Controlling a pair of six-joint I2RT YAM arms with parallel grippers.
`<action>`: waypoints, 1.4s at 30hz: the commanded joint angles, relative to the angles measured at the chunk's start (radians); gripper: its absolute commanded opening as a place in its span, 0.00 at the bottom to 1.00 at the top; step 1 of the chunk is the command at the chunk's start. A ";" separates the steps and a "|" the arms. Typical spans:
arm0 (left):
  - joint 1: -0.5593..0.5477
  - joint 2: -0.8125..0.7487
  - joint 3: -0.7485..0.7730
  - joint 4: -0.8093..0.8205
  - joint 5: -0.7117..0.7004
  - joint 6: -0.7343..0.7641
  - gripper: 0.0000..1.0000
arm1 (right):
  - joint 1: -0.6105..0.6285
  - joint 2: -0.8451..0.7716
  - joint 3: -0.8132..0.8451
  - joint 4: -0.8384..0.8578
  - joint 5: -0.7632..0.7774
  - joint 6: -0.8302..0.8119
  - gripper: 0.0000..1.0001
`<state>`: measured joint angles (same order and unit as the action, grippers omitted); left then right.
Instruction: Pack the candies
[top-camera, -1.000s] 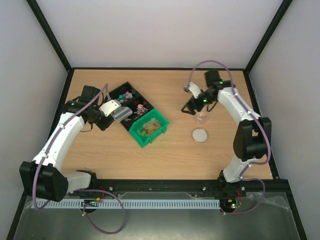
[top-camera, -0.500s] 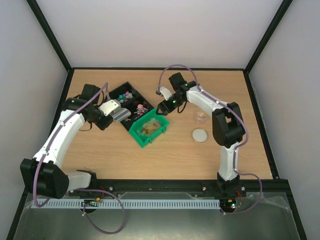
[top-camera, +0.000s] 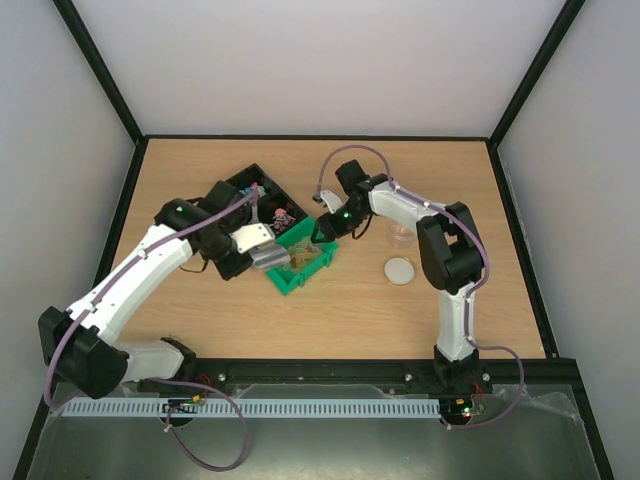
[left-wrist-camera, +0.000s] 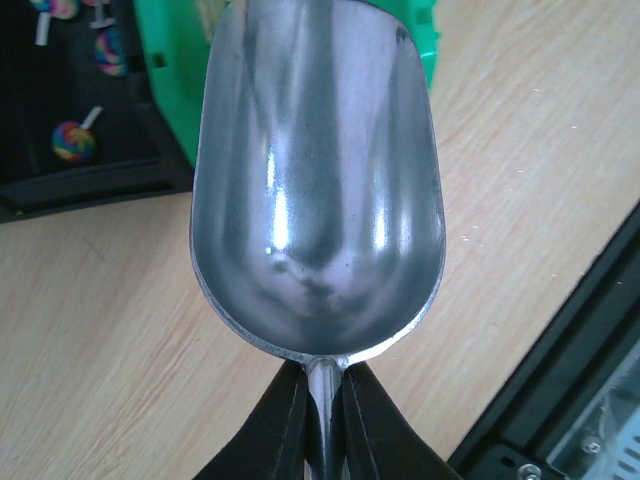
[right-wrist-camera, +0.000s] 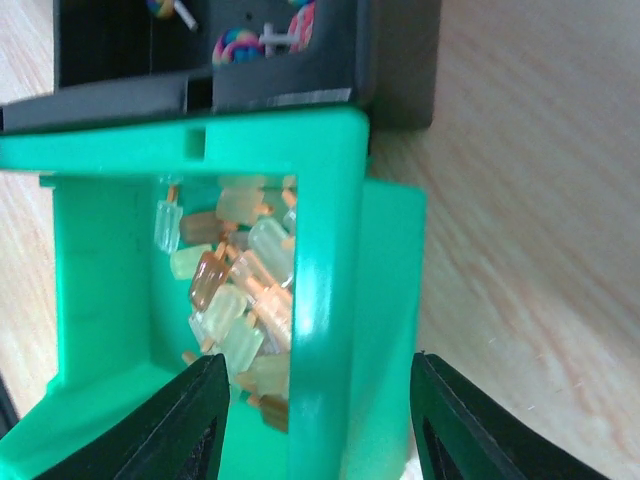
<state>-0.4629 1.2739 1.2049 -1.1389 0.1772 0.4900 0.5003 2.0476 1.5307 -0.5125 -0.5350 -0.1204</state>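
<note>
Scoop (left-wrist-camera: 318, 180) empty, handle pinched in left gripper (left-wrist-camera: 322, 420), tip over green bin (right-wrist-camera: 100, 150) edge. Wide-spread right gripper (right-wrist-camera: 320, 410) straddles bin wall. Pale candies (right-wrist-camera: 235, 300) piled inside. Best: clamp wall firmly first, then drive scoop low under pile.

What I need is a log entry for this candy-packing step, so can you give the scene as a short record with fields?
left gripper: shut on the handle of the metal scoop
metal scoop: empty, tip at the green bin
right gripper: open, fingers either side of one green bin wall
pale candies: in the green bin
colourful candies: in the black tray, which sits against the green bin
clear cup: upright on the table
white lid: flat, just nearer the arms than the cup
</note>
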 joint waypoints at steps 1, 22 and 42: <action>-0.071 0.038 0.043 -0.096 -0.063 -0.089 0.02 | 0.000 -0.074 -0.057 -0.026 -0.086 0.071 0.52; -0.166 0.097 0.036 -0.162 -0.303 -0.104 0.02 | 0.041 -0.145 -0.225 0.097 -0.320 0.219 0.47; -0.191 0.360 0.134 -0.160 -0.492 0.023 0.02 | 0.044 -0.145 -0.292 0.187 -0.367 0.275 0.27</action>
<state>-0.6384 1.5997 1.3006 -1.2701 -0.2478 0.4736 0.5385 1.9190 1.2503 -0.3286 -0.8604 0.1410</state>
